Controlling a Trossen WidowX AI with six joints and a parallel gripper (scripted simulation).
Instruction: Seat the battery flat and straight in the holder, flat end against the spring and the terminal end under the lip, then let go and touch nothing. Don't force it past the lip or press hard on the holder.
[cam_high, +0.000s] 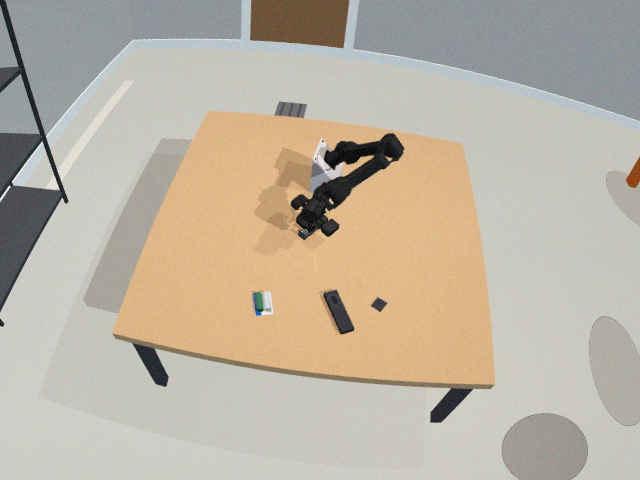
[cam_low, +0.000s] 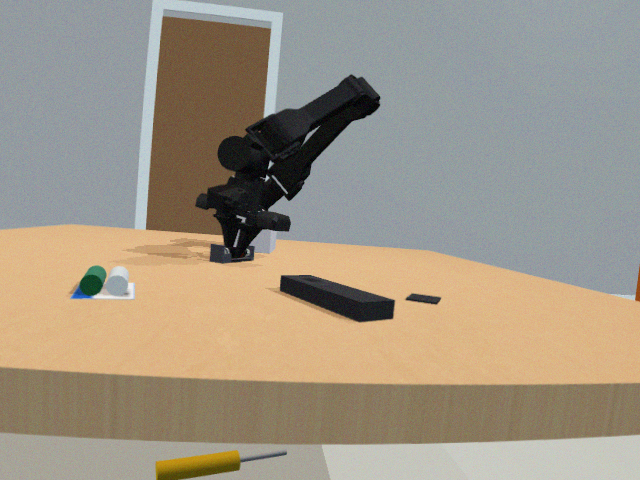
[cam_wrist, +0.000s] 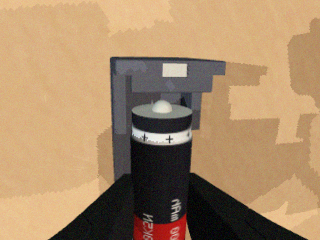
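My gripper (cam_high: 308, 227) (cam_low: 238, 249) (cam_wrist: 158, 183) is shut on the battery (cam_wrist: 160, 187), a black cylinder with a red band and a white terminal nub at its far end. In the wrist view the battery lies lengthwise over the grey holder (cam_wrist: 123, 114) (cam_low: 219, 254) (cam_high: 302, 235), its terminal end close to the holder's far wall with a small white tab (cam_wrist: 174, 70). The holder sits on the table (cam_high: 403, 248) near its middle. The fingers reach down into the holder. The holder's near end and the spring are hidden by the battery and fingers.
A black remote (cam_high: 338, 311) (cam_low: 336, 297) and a small black square (cam_high: 378, 303) (cam_low: 422, 298) lie toward the front of the table. A green cylinder (cam_low: 93, 280) and a white cylinder (cam_low: 117, 280) lie on a white and blue card (cam_high: 262, 302). A yellow-handled screwdriver (cam_low: 199, 463) lies on the floor.
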